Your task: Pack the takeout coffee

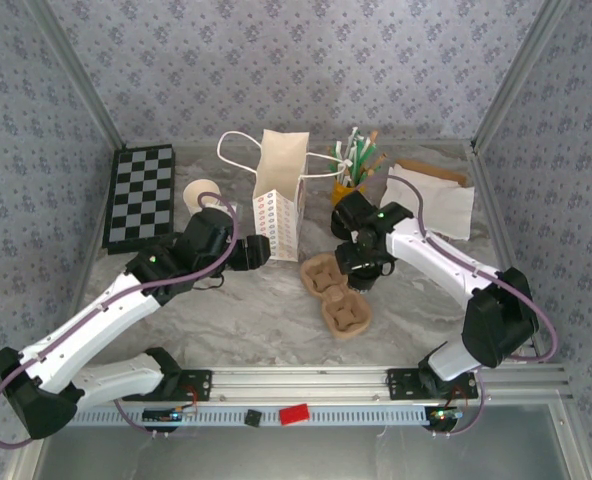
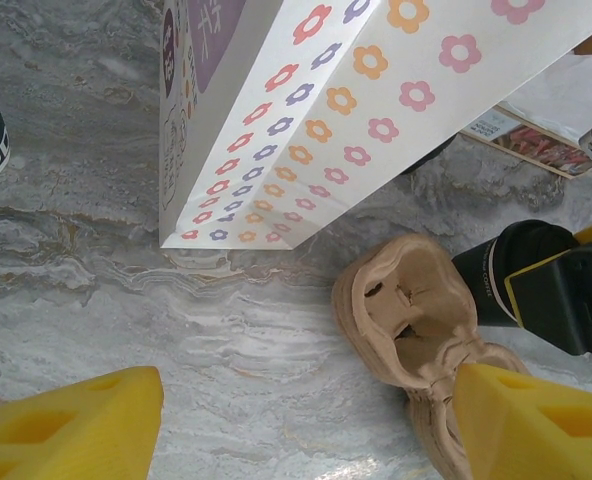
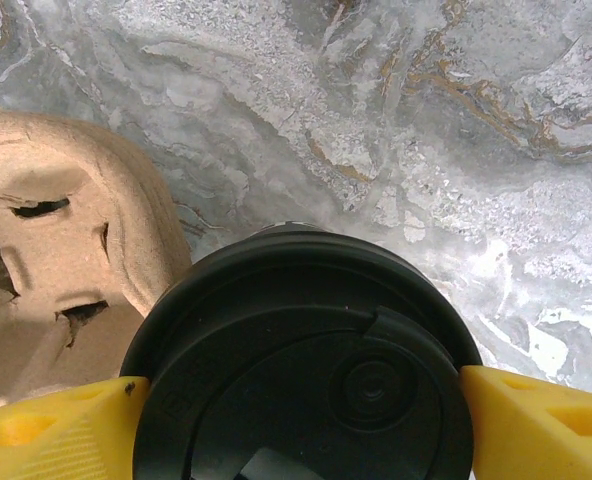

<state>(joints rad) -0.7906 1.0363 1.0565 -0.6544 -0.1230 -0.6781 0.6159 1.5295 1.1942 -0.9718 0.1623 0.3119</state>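
One step looks finished and most of the job is left. The takeout coffee (image 2: pixel 488 282) wears its black lid (image 3: pixel 306 360), and the right hand (image 3: pixel 301 425) is clamped on it, a yellow finger pressed to each side of the lid. In the overhead view the cup is right of centre, just beside the upper end of the pulp cup carrier (image 1: pixel 336 298). I cannot tell whether its base rests on the worktop (image 1: pixel 246 320) or hangs just above it. Both wells of the carrier are empty, so by my reading the cup is not yet seated.

The flower-print paper bag (image 1: pixel 281 195) stands upright at upper centre, mouth open and handles up. The carrier lies apart from it, so bagging also looks undone. The left hand (image 1: pixel 254 250) hovers high by the bag's near corner, its fingers spread wide with nothing between them.

The worktop is grey-white marbled stone. It carries a checkerboard (image 1: pixel 141 195) at upper left with a cream-rimmed cup stack (image 1: pixel 204 190) beside it. A yellow holder of straws (image 1: pixel 354 165) stands right of the bag, and paper napkins (image 1: pixel 438 205) lie further right. The walls (image 1: pixel 296 60) are covered in blue-grey floral paper between slanting metal posts. A slotted rail (image 1: pixel 306 380) runs along the bottom edge.
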